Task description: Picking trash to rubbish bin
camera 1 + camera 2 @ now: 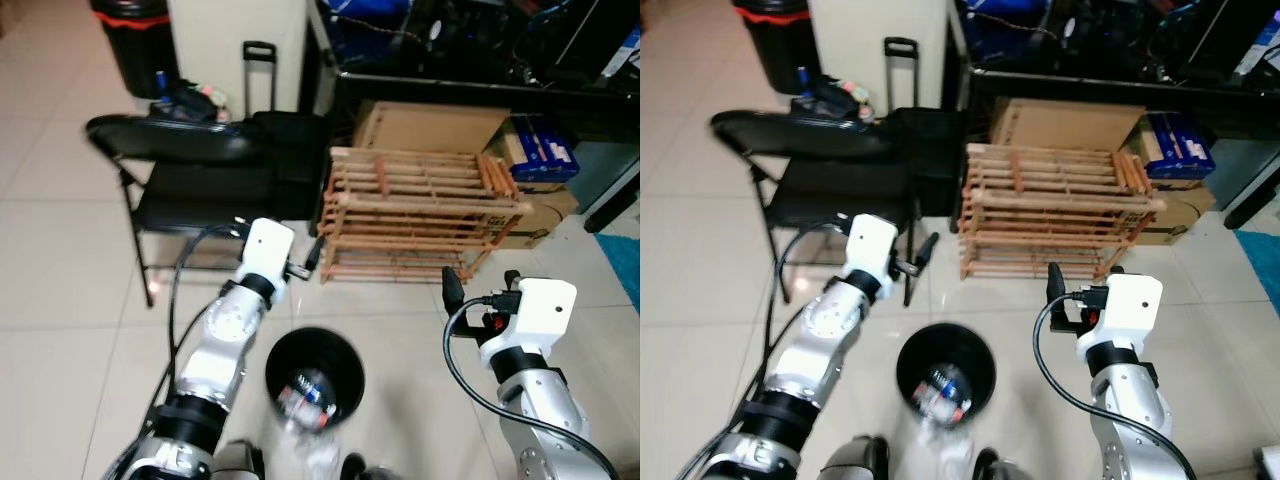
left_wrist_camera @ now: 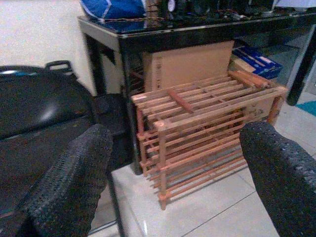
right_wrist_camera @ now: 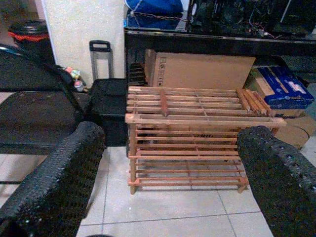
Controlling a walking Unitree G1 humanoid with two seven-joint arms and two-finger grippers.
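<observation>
Rubbish bin (image 1: 314, 378) sits below and between both pincers — left pincer (image 2: 168, 163) and right pincer (image 3: 170, 168) gape empty — left arm nearer.

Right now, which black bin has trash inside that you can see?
The small round black bin on the tiles between the left gripper and right gripper; crumpled plastic lies in it. The taller black bin with the red band stands far behind the chair.

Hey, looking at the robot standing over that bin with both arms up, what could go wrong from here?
The black rubbish bin sits right at the robot's feet and already holds a crushed plastic bottle; a step forward may tip it and spill the bottle. Both open grippers, left gripper and right gripper, are raised well short of the wooden rack, with open floor between.
</observation>
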